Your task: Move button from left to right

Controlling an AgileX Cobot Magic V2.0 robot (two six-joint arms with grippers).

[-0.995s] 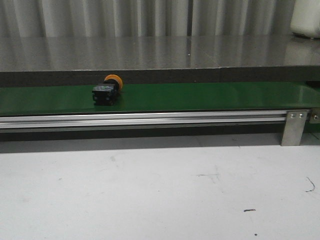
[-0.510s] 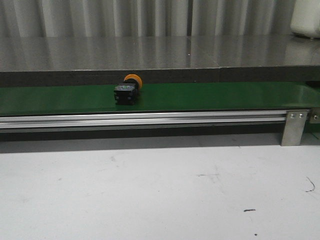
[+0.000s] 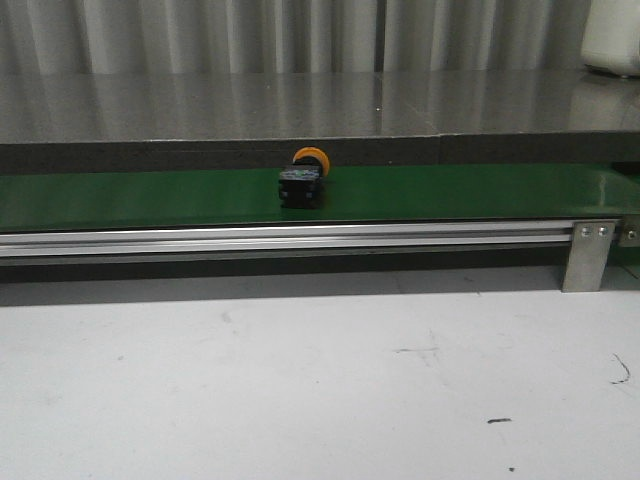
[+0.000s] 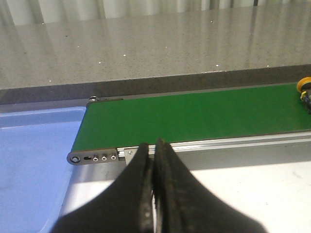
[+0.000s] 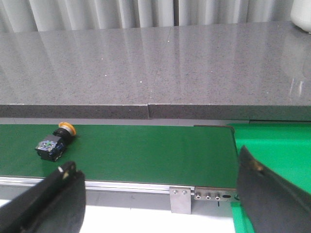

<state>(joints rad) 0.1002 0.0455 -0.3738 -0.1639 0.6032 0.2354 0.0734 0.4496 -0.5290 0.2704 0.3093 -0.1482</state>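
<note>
One button [image 3: 303,180] on green conveyor belt [image 3: 450,192], lying on its side near mid-length of the belt as seen from the front, slightly toward the left edge of the tabletop. Orange-yellow cap pointing toward the far edge, black boxy body toward the near edge. Resting free on the belt surface, touched by neither arm. In the right wrist view same button [image 5: 54,141] at the belt's near-left portion, cap tilted away and up, greyish-blue face on the body visible. In the left wrist view only the cap edge and a sliver of the body [image 4: 305,88] showing at the frame border.

Belt running left to right along the far side of the white tabletop [image 3: 320,380], bordered on the near side by an aluminium rail [image 3: 280,240] with a metal bracket [image 3: 587,254] toward the right edge. Behind the belt, a grey speckled stone counter [image 3: 320,105]. Blue tray [image 4: 29,165] just beside the belt's left end; green bin [image 5: 272,145] just beside its right end. White object [image 3: 612,35] on the counter at the far-right corner, partly cropped.

Left gripper [image 4: 154,184] with fingers pressed together, nothing between them, hanging over the tabletop near the belt's left end. Right gripper [image 5: 160,199] with fingers spread wide apart, empty, near the belt's right end.
</note>
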